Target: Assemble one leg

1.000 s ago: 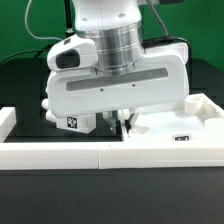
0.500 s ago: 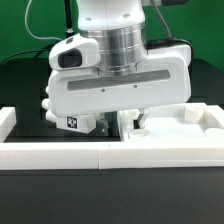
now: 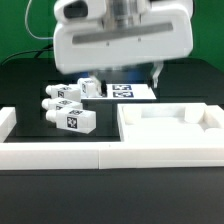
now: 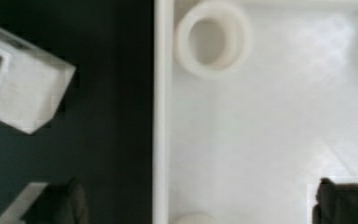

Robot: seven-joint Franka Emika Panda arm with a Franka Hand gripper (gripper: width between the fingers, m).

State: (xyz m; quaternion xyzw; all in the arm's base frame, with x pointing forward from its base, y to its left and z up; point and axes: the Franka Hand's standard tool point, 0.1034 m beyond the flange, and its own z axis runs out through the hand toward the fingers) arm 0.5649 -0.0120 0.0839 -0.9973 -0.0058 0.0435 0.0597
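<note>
Several short white legs with black-and-white tags lie on the black table at the exterior view's left, the nearest one [image 3: 72, 120] in front and others [image 3: 90, 87] behind it. The large white square panel [image 3: 170, 148] with a raised rim lies at the right. My gripper [image 3: 128, 74] hangs high above the panel's left part, open and empty. In the wrist view the gripper [image 4: 194, 205] has its dark fingertips [image 4: 43, 205] wide apart on either side of the panel's left edge, with a round socket [image 4: 213, 40] in the panel's corner and one leg [image 4: 16, 80] beside it.
The marker board [image 3: 125, 92] lies behind the legs. A long white rail [image 3: 55, 153] runs along the front, with a raised end [image 3: 6, 120] at the exterior view's left. Green backdrop and cables stand behind.
The arm has risen from low over the panel's left corner to high above it, with nothing in the gripper. The legs and marker board, hidden before, now show.
</note>
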